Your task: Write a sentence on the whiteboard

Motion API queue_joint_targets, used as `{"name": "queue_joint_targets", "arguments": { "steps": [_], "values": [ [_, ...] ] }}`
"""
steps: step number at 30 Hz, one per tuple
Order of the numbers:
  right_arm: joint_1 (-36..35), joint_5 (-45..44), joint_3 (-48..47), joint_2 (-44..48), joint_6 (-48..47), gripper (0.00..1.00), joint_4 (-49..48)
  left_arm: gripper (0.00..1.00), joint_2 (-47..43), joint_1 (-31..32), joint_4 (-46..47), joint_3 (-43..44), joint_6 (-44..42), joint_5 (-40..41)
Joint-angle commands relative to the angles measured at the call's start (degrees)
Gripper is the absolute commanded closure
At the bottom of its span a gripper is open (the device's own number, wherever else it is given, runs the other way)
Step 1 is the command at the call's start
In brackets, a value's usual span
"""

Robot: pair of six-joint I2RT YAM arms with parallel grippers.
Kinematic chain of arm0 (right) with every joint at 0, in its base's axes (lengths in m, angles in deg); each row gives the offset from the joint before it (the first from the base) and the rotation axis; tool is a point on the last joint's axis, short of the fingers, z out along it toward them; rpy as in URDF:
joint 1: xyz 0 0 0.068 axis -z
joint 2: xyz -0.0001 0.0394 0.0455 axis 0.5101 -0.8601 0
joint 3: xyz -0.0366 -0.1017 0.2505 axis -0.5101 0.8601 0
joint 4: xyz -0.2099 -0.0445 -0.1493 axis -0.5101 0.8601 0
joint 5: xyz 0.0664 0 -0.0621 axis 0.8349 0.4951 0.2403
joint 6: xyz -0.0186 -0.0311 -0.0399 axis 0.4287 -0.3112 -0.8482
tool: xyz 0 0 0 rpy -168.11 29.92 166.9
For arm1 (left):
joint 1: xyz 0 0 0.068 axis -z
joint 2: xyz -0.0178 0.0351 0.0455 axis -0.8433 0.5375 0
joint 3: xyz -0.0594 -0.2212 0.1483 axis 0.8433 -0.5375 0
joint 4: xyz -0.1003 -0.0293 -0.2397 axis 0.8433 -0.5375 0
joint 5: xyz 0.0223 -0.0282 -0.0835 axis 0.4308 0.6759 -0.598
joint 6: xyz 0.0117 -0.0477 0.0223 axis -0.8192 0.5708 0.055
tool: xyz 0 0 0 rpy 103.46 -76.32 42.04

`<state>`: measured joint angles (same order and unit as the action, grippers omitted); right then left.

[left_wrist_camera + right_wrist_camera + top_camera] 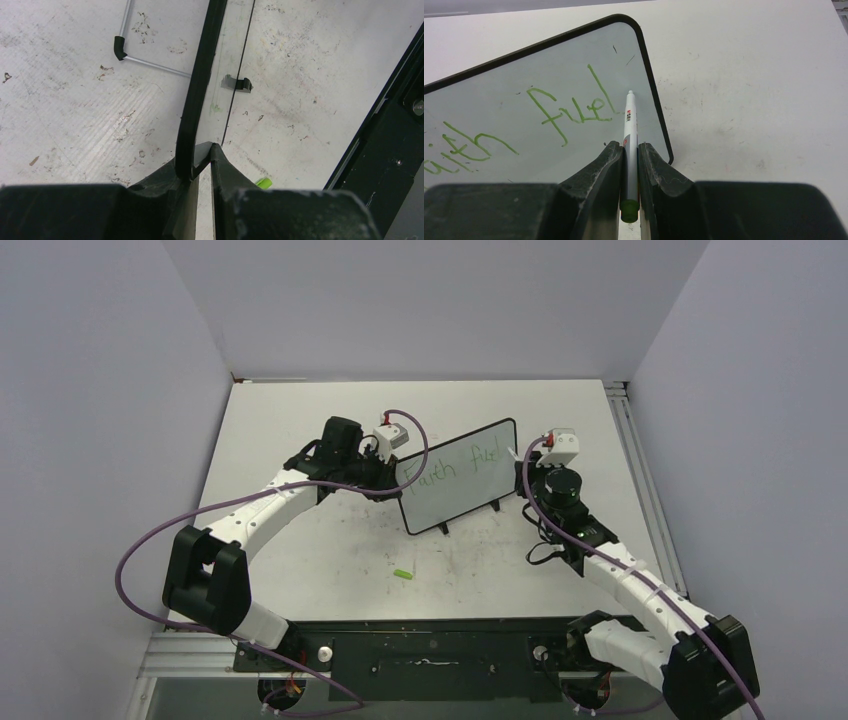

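- Left gripper (pixel 392 483), top view: pressed together on the left edge of the whiteboard (pixel 470 490), apparently to brace it against the push of writing.
- Whiteboard, top view: stands on its feet mid-table (pixel 300 560), between the two arms, its right end farther away than its left.
- Sentence (pixel 455 462), top view: green, one line so far, roughly "Faith fuel"; unfinished by my reading.
- Right gripper (pixel 521 473), top view: at the board's right edge. What it holds is too small to tell here.
- Green cap (pixel 403 574), top view: lies loose on the table, nearer than the board and well apart from it, probably the marker's cap set aside.
- Left wrist view: fingers of the left gripper (pixel 202 150) pinch the black frame (pixel 200 75) at its upper rounded corner. One black foot (pixel 237 84) shows beyond, and a thin silver wire leg (pixel 150 62) with a black tip lies on the table to the left of the frame.
- Right wrist view: right gripper (pixel 629 147) is clamped on the marker (pixel 627 125), barrel lengthwise between the fingers, tip pointed at the board, green tail end toward the wrist.
- Marker tip, right wrist view: just right of the last letter of "fuel" (pixel 574 112), placed for the next stroke. Contact with the surface cannot be told.
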<state>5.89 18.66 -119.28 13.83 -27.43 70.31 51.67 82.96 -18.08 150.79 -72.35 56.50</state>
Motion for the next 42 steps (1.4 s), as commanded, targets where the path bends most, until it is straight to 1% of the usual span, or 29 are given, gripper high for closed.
{"name": "queue_joint_targets", "arguments": {
  "steps": [1, 13, 27, 42],
  "values": [
    [0.3, 0.7, -1.81, -0.64, -0.08, 0.95, -4.58, 1.0, -1.27, 0.01, -1.0, 1.2, -3.58, 4.18],
    [0.3, 1.98, -2.28, -2.01, -0.81, 0.95, -5.65, 1.0, -1.21, 0.01, -0.98, 1.28, -3.58, 4.23],
    [-0.29, 3.25, -0.82, -0.6, -0.38, 0.95, -3.47, 1.0, -1.13, 0.01, -0.88, 1.29, -3.58, 4.16],
    [-0.75, 0.65, 0.23, -1.06, 0.01, 0.95, -2.39, 1.0, -0.94, 0.01, -1.01, 1.29, -3.58, 4.25]
  ]
}}
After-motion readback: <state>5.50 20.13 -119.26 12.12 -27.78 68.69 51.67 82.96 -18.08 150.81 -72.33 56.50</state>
